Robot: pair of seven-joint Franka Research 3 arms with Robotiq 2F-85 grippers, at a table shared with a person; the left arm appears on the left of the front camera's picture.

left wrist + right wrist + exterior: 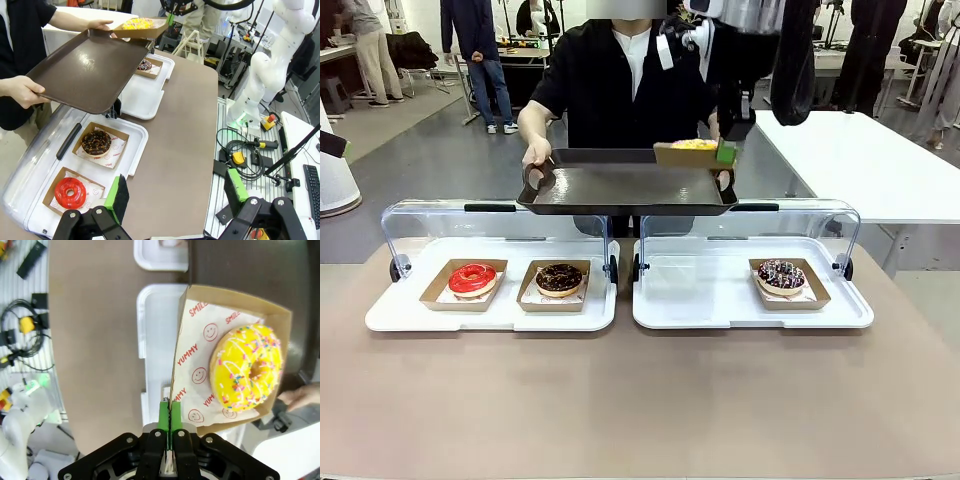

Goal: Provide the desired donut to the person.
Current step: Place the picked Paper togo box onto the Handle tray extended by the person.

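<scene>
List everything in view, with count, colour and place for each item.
Yellow donut: one, yellow with sprinkles, in the held carton.
Held carton: one, brown, at the serving tray's far corner.
Red donut: one, red, left display tray, in a carton.
Chocolate donut: one, brown, left display tray, beside the red one.
Sprinkled dark donut: one, right display tray, in a carton.
Display trays: two, white, clear lids open, side by side on the table.
Serving tray: one, dark brown, held beyond the display trays.
Table: one, tan.
Person's hands: two, gripping the serving tray.
Left tool: open, above the table.
Right tool: shut on the held carton's edge.
</scene>
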